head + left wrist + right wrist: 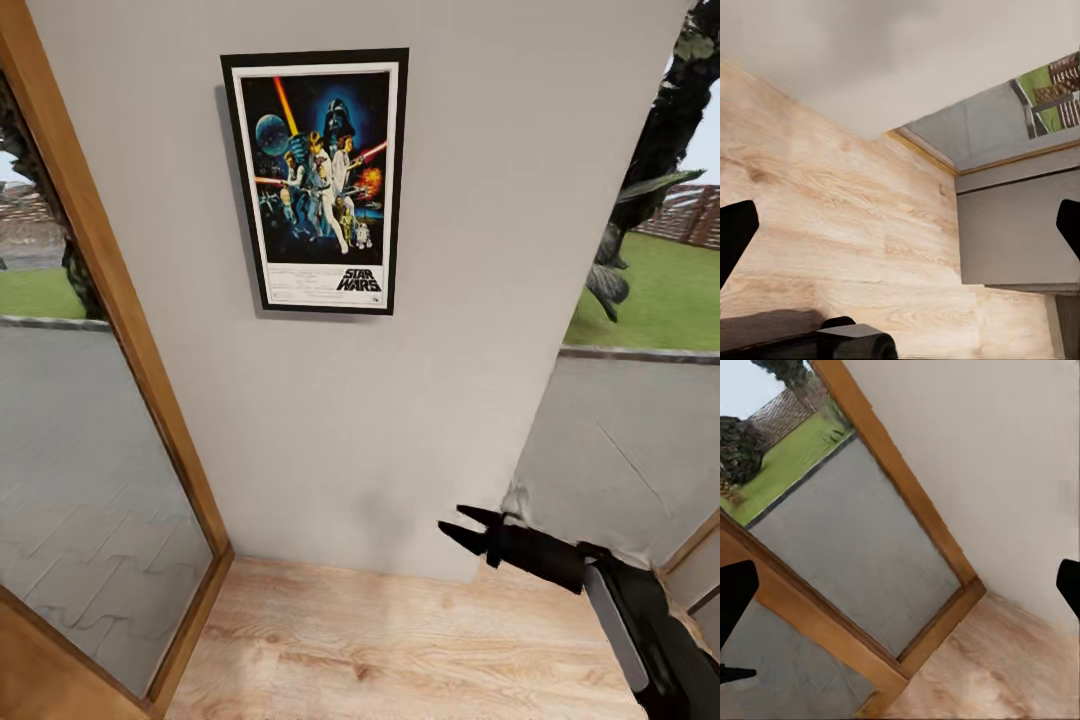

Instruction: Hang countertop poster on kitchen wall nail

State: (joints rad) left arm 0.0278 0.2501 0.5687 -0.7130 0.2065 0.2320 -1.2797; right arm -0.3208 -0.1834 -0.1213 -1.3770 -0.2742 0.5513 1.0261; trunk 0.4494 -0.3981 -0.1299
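Black-framed poster (315,180) hangs upright on the pale wall (400,420); the right gripper (468,527), released and empty, hovers low near the wooden floor (400,640).

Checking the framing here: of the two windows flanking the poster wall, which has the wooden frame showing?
The window left of the poster; the right opening's edge looks plain.

Right arm: seen in the head view at the lower right, entering from the corner as a black forearm with a grey panel along its side. Right gripper (472,527): carried low, its two black pointed fingers spread apart, nothing held between them; in the right wrist view the fingertips (735,592) are set wide at opposite edges. Left gripper (900,229): fingers likewise parted wide and empty, dark wrist housing visible beneath.
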